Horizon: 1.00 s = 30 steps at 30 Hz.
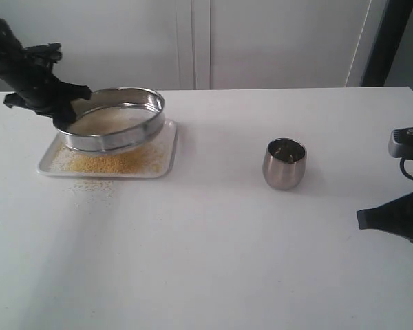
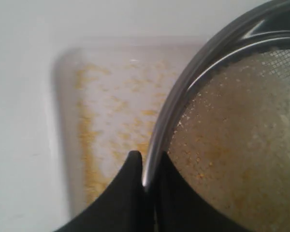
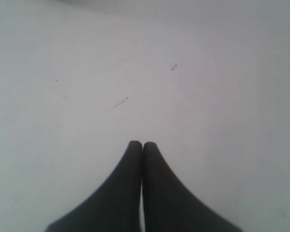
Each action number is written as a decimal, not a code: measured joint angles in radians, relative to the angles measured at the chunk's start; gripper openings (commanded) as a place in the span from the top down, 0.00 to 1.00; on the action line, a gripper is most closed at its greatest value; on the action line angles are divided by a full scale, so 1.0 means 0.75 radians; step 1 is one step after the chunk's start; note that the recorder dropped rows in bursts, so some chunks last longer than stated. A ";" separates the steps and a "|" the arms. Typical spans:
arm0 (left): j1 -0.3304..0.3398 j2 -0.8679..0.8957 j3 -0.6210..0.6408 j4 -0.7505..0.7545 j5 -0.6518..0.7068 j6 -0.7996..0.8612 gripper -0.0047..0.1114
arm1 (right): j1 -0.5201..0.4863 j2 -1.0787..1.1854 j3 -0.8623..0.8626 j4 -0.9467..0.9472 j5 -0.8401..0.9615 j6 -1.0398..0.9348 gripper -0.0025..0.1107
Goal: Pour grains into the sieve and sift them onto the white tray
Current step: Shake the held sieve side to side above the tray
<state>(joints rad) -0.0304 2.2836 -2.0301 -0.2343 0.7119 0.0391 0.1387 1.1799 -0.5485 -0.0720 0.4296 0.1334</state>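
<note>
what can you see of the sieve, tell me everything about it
The sieve is a round, shallow, shiny steel ring with a straight rim and fine mesh bottom. Pale and yellow grains lie on the mesh. The left gripper pinches its rim, holding it slightly tilted over the white tray, where sifted grains are scattered. Whether it touches the tray is unclear.

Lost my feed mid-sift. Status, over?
Left gripper shut on sieve rim, over white tray. Right gripper shut, empty. Grains on tray, some spilled on table.
</note>
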 measured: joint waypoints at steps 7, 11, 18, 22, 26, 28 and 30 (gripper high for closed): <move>-0.004 0.010 -0.003 0.005 -0.089 0.054 0.96 | 0.000 0.000 0.000 0.000 0.000 0.002 0.98; -0.074 0.014 -0.003 0.110 -0.003 0.007 0.96 | 0.000 0.000 0.000 0.000 0.000 0.002 0.98; 0.075 -0.022 -0.003 0.038 -0.040 0.048 0.96 | 0.000 0.000 0.000 0.000 0.000 0.002 0.98; -0.006 -0.017 -0.003 0.096 0.012 0.064 0.96 | 0.000 0.000 0.000 0.000 0.000 0.002 0.98; 0.027 -0.041 -0.008 0.048 0.031 0.034 0.96 | 0.000 0.000 0.000 0.000 0.000 0.002 0.98; 0.048 -0.047 -0.008 0.029 0.013 0.068 0.96 | 0.000 0.000 0.000 0.000 0.000 0.002 0.98; 0.045 -0.047 -0.008 0.029 0.014 0.108 0.96 | 0.000 0.000 0.000 0.000 0.000 0.002 0.98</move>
<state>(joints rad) 0.0032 2.2485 -2.0359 -0.2127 0.7221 0.1201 0.1387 1.1799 -0.5485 -0.0720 0.4296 0.1351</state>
